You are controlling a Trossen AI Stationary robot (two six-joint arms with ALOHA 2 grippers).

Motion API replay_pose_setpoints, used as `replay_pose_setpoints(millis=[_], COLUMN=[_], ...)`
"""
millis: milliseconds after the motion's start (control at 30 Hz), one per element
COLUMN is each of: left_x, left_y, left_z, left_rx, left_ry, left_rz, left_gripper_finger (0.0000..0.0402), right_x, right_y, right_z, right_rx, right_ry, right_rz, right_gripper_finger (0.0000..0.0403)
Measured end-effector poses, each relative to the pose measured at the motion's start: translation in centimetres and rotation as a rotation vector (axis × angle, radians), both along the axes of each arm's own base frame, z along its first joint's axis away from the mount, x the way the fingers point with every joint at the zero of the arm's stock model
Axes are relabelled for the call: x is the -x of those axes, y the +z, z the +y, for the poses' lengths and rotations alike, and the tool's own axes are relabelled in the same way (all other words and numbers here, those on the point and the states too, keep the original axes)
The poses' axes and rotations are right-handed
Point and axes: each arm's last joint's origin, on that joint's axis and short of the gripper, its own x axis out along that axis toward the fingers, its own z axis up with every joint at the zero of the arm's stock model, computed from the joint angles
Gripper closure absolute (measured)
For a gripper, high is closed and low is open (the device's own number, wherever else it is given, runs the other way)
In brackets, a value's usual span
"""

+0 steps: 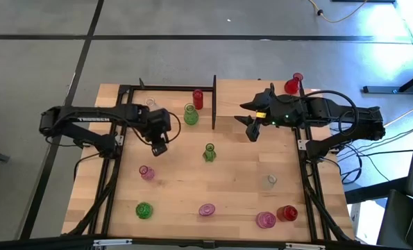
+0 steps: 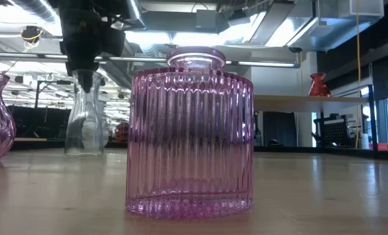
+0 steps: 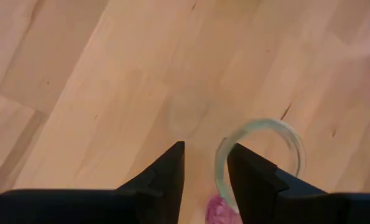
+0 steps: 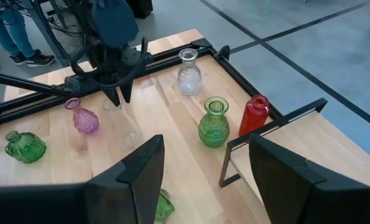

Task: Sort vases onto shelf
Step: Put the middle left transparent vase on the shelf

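Where the left pincer comes down, clear vase: stands upright on the counter directly beneath that pincer, its round rim seen from above in the left wrist view.
Left pincer, state: closing; one finger sits inside the rim and the other outside it, the glass wall in the gap between them, not clenched.
Left pincer, low view: its tip dips into the mouth of the clear vase.
Pink bulb vase: near the left pincer, on the side toward the counter's front edge; apart from the clear vase.
Small green vase: between the two pincers, closer to the left one.
Shelf: just beyond the right pincer, toward the far edge of the counter.
Vases on the counter left of the shelf: a green vase, a red cylinder and a second clear one, all upright.
Right pincer: released, fingers wide apart with nothing between them, hanging above the counter beside the shelf's black upright post.
Red vase: behind the right pincer, at the far edge beside that arm.
Front row: green bulb, pink ribbed vase, a pink vase just beside a red one, all well apart from both pincers.
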Motion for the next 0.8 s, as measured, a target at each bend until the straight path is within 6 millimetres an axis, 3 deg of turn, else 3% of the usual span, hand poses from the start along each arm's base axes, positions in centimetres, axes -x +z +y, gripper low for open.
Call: replay_pose_setpoints(millis=[100, 200, 433, 667, 800], left_x=[0.2, 0.3, -0.6, -4.6, -7.4], left_y=[0.1, 1.5, 8.8, 15.8, 18.0], left_z=[0.0, 0.0, 0.8, 1.8, 2.4], left_rx=[0.007, 0.001, -0.088, -0.188, -0.243], left_ry=[0.007, 0.012, 0.017, -0.086, -0.173], left_rz=[0.03, 0.038, -0.151, -0.311, -0.327], left_gripper_finger=[0.0336, 0.0386, 0.0395, 0.0395, 0.0395], right_x=[0.1, 0.3, 1.2, 0.7, -0.4], right_y=[-0.2, -0.5, -0.2, 0.4, 0.1], right_z=[0.0, -0.1, -0.6, -1.1, -1.5], right_rx=[0.003, 0.022, 0.01, -0.068, -0.115], right_ry=[-0.003, -0.031, -0.046, 0.184, 0.277], right_rz=[0.02, 0.059, 0.067, -0.004, -0.013], right_gripper_finger=[0.0187, 0.0187, 0.0187, 0.0187, 0.0187])
